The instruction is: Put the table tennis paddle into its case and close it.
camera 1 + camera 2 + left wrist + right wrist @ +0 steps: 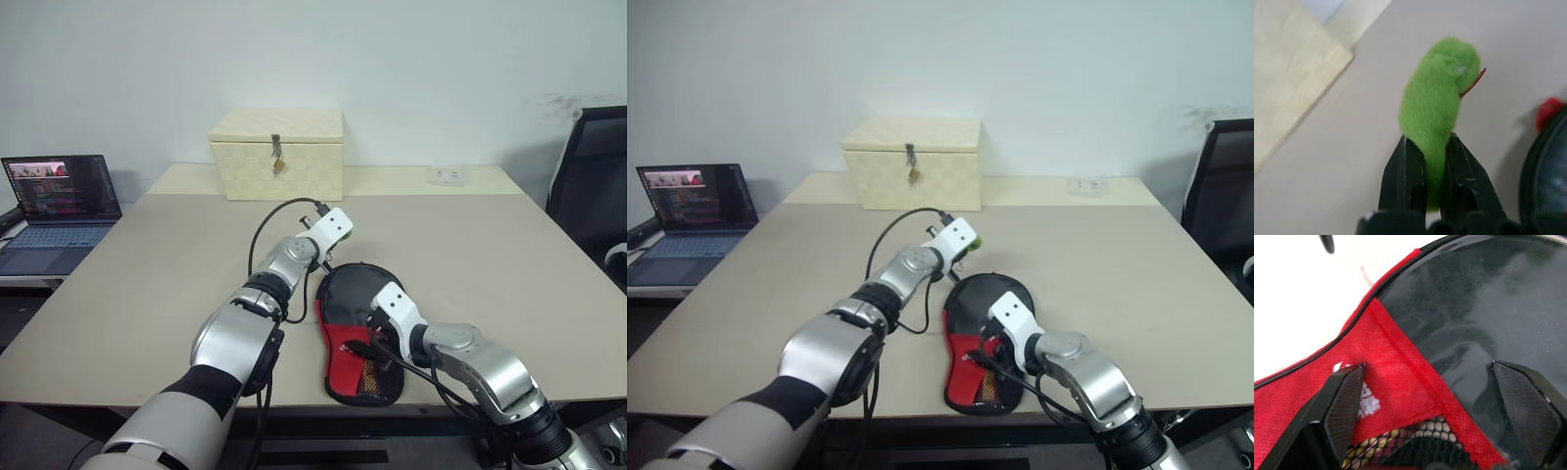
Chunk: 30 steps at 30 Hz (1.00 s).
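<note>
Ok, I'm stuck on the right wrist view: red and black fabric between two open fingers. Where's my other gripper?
Observer: The left gripper is past the round end of the case, above the table.
Operator: Is it holding anything?
Observer: Yes, its fingers are shut on a fuzzy green tag.
Operator: Is that tag tied to the case?
Observer: I can't tell; a thin red strip shows at the tag and the case rim lies close beside it.
Operator: Anything else on the table?
Observer: A cream woven box with a latch stands at the far side, and a laptop sits open to the left.
</note>
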Available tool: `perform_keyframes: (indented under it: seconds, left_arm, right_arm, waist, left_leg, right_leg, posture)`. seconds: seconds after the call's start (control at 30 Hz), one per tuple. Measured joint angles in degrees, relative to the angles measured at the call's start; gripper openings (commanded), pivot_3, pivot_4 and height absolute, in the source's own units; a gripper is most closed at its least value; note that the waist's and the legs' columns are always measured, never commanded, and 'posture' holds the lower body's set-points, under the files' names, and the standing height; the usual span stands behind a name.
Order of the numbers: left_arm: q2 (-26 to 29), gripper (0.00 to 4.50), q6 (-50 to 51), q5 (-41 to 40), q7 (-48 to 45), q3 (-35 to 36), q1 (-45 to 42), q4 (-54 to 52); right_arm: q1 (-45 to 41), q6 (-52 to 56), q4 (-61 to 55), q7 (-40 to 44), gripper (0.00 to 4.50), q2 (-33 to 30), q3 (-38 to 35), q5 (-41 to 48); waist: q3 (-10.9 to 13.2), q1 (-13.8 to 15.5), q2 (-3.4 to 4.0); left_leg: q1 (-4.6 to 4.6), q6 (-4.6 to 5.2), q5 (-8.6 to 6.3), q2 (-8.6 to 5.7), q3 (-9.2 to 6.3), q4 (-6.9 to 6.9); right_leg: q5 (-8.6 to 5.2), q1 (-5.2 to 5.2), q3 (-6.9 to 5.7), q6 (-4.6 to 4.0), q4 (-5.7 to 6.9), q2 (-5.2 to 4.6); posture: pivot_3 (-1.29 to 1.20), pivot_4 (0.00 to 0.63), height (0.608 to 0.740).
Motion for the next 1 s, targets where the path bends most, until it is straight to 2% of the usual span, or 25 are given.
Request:
perform_keyframes:
  seconds: [0.4, 0.83, 1.0]
  left_arm:
    - [-2.6, 0.04, -8.5, 12.1, 3.2, -10.9, -0.4, 0.7]
    - [-4.3, 0.04, -6.4, 15.7, 11.2, -12.7, -0.6, 1.4]
    - [-6.7, 0.04, -7.7, 19.3, 13.1, -16.7, -1.0, 1.5]
  right_arm:
    - [4.2, 1.4, -5.6, -1.3, 4.5, -0.4, 0.1, -0.3]
    - [8.4, 2.4, -11.0, -2.8, 4.5, -0.9, 1.0, -0.4]
    - [8.6, 3.5, -11.7, -3.3, 4.5, -0.9, 1.5, -0.4]
  waist:
    - [0.0, 0.4, -0.04]
    - [-0.1, 0.5, -0.07]
    - [-0.1, 0.5, -0.07]
  left_leg:
    - [0.0, -0.01, -0.01, -0.01, -0.03, -0.02]
    - [0.05, -0.02, -0.04, 0.0, -0.18, -0.05]
    - [0.16, -0.02, -0.04, 0.0, -0.25, -0.07]
  right_leg:
    - [-0.02, 0.05, -0.02, 0.03, -0.11, 0.0]
    - [-0.02, 0.38, -0.15, 0.04, -0.52, -0.01]
    - [0.0, 0.56, -0.16, 0.08, -0.68, -0.01]
  posture:
    - [0.0, 0.15, 0.74]
    - [0.0, 0.15, 0.74]
    - [0.0, 0.15, 0.74]
